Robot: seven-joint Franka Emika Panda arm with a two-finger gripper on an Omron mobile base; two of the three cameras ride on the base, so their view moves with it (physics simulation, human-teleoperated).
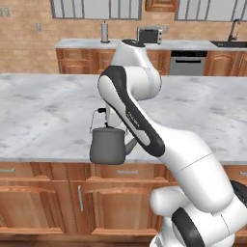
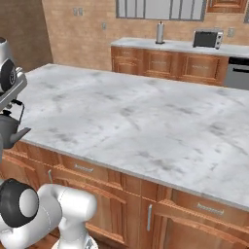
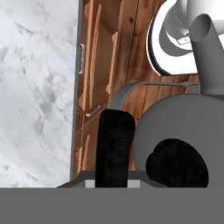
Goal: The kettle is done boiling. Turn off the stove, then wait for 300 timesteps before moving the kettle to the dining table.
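Kettle (image 1: 108, 144) half-cropped in right base view, tool hidden

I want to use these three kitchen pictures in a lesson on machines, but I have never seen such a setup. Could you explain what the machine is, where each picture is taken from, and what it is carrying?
All three are computer-rendered. The machine is a white robot arm with dark joints, standing on a base that can drive. Two pictures come from cameras on that base, behind the arm to its left and right, looking forward over it. The third comes from a camera on the hand, looking along its claw. The claw holds a dark grey kettle by its thin grey handle, hanging at the near edge of the dining table, a big marble island with wooden cabinets; the kettle appears not yet set down. A toaster stands on the counter behind.
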